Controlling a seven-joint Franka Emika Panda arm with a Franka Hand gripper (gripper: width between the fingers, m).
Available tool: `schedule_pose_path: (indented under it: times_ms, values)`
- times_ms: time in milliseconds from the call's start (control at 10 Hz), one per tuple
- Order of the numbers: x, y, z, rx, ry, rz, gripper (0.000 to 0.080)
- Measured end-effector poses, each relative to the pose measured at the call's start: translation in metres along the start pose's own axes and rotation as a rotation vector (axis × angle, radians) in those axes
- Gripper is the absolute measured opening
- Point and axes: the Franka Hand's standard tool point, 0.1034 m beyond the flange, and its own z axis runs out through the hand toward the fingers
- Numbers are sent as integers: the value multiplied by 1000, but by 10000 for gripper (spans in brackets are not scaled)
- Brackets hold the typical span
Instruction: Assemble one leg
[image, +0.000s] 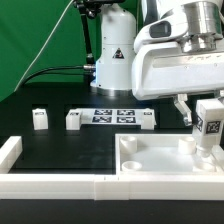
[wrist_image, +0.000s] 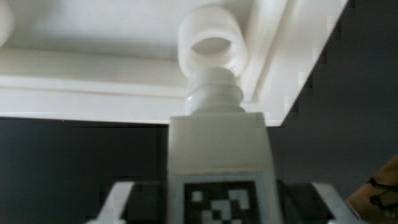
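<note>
Clamped two-finger gripper (image: 203, 112) on small white block-shaped plastic leg (image: 211, 128), upright, tag outward | held its ridged tip in line with round corner hole (wrist_image: 214, 42) of large white tray-like panel (image: 150, 160), contact unclear | noted three similar white legs (image: 75, 120) flanking flat white marker board (image: 112, 116) behind on black table (image: 60, 145), well apart; long white rails (image: 60, 187) beside panel

Four legs (image: 40, 119) (image: 74, 120) (image: 146, 121) (image: 210, 120), one panel (image: 150, 165)

Glossy white arm (image: 170, 65), end effector (image: 203, 122); base (image: 112, 55) w/ black mark
</note>
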Motion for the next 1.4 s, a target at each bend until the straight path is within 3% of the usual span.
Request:
schedule_pose_path:
  times_ms: [600,1400]
  values:
    - [-5,0,9,-12,86,-3,290]
    - [-18,-6,17,-7,67,-11,290]
